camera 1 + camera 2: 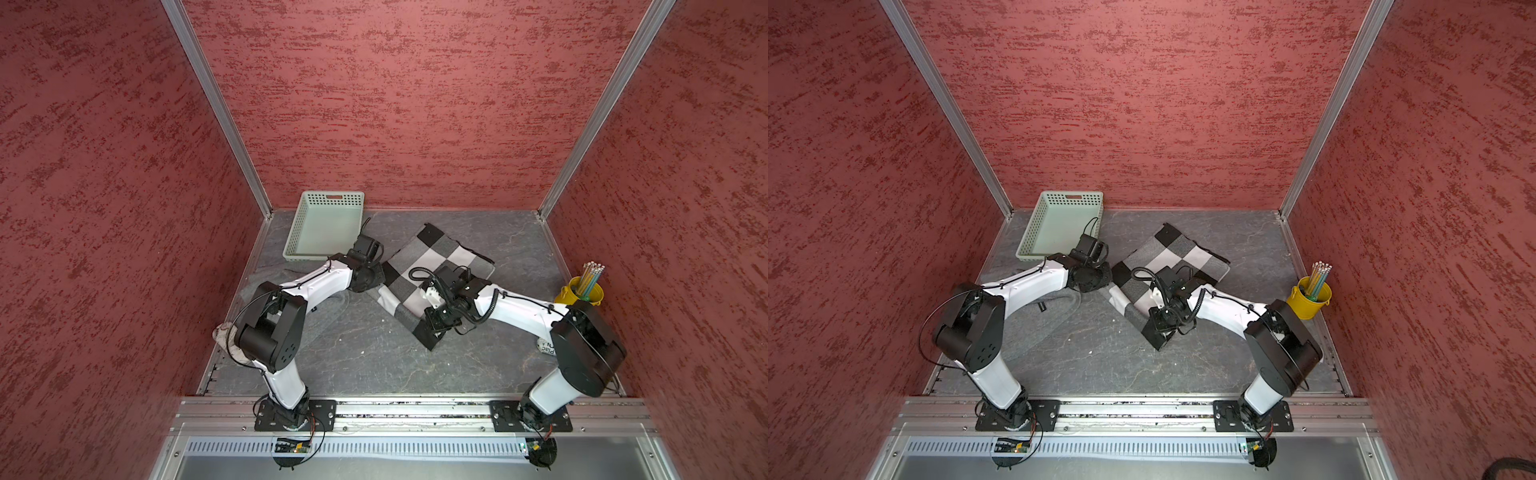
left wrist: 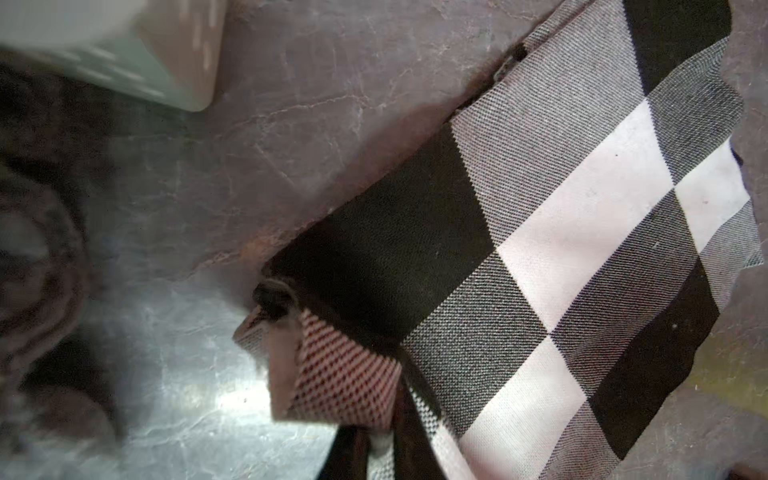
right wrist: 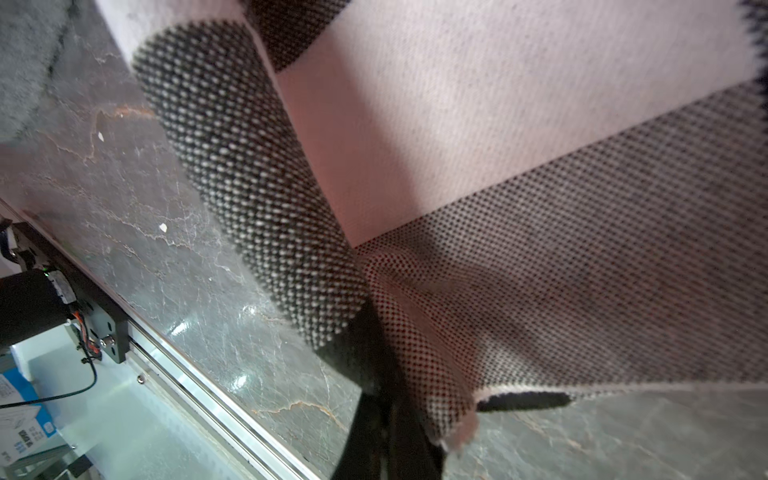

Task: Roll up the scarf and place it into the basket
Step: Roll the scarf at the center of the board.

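- As seen in both top views: grey veined surface boxed in by mottled red walls, with an aluminium rail along the near edge.
- Pale mint basket at the far left corner; black, grey and white checked scarf lying folded mid-surface, near the basket but outside it.
- Yellow bucket of pencils by the right wall; grey cloth spread under the left arm; right arm reaching over the scarf's near corner.
- White tag with dark lettering beside the right arm, mostly hidden, not readable.
- From the left wrist: veined surface, blurred basket corner, scarf spread across; left hand low at a turned-up scarf corner, dark fingers on either side of the cloth; cannot tell whether released or gripping.
- From the right wrist: right hand clenched on a pinch of scarf, cloth raised off the surface into a rounded fold; rail and a blue-and-white box beyond it, print too small to read.
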You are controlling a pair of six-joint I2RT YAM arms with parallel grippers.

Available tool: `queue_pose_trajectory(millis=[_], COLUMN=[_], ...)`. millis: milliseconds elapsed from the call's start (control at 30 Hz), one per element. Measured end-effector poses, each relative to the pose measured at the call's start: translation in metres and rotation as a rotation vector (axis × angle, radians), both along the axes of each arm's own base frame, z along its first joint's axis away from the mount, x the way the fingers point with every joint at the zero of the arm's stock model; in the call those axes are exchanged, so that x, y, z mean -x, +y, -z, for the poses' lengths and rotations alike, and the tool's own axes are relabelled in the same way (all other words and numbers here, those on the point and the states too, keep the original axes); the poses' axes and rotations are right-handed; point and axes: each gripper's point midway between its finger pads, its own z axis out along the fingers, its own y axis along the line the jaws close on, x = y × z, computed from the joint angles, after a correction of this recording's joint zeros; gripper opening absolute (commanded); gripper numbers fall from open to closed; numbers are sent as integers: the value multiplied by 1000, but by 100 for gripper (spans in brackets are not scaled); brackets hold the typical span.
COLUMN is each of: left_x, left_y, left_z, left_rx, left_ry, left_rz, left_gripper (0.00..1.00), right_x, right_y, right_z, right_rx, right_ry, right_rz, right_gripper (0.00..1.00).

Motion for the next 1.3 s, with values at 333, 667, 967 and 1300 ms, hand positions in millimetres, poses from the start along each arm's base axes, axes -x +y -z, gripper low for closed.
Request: queue_pose_trajectory(millis=[333,667,967,1300], left_x=[-1,19,22,14], left_y=[2,-12,-37,-51], left_z=[-12,-42,29,40], left_rx=[54,138,177,225], left_ry=[-37,-109,49,62], left_rz=[21,110,169,197], left_gripper=[42,28,23,22], right_x=[-20,-25,-31,-11], right_y=[-17,-19,-33,48], right_z=[24,28,1,-51], right_rx=[-15,-5,153,277], right_ry=[56,59,-125,-514], right_rz=[90,152,193,-59], right_gripper=[5,21,47,60])
